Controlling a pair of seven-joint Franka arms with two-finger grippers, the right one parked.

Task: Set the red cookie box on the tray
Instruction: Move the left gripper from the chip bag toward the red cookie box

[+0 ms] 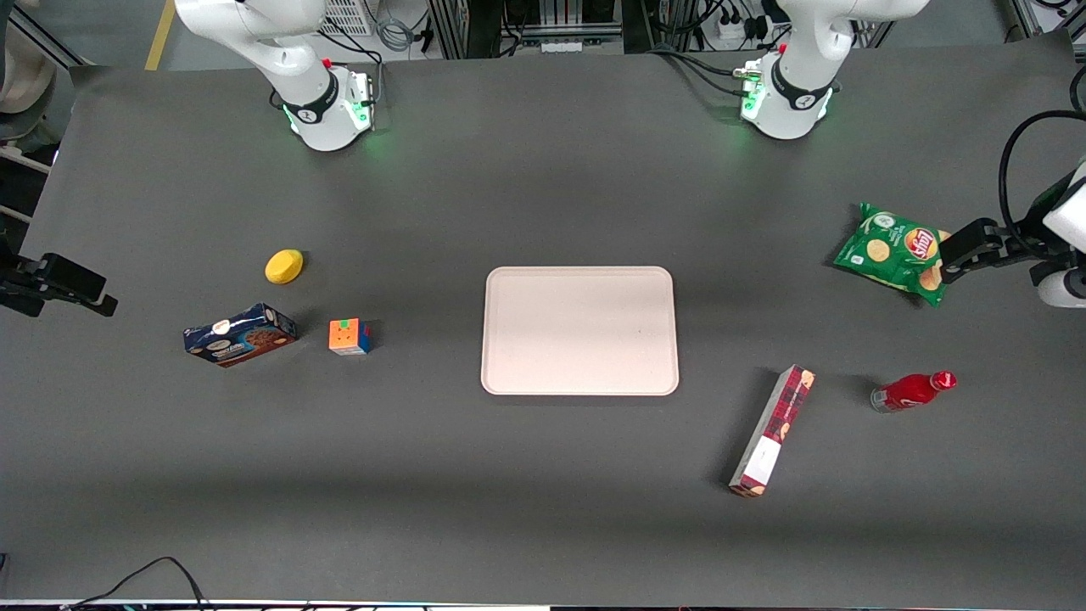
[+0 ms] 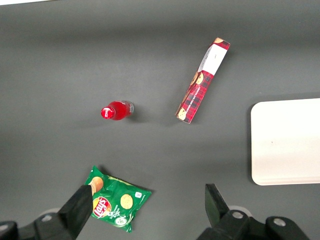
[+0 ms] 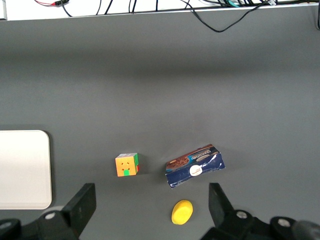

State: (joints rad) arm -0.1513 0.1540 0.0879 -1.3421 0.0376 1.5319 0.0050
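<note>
Nearest the front camera, the long, narrow red plaid cardboard cookie box (image 1: 773, 430) lies flat on the dark table, untouched. Just farther, the large pale beige-pink rectangular tray (image 1: 580, 280) holds nothing. Farthest, the left gripper (image 1: 963, 251) hovers with fingers apart beside the green chip bag (image 1: 891, 250). Everything remains: reach, grasp, carry.

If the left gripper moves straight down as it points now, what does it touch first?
Probably bare table: the open gripper hangs above it, with the chip bag beside one finger. The red cookie box lies off that line. Depth is uncertain.
</note>
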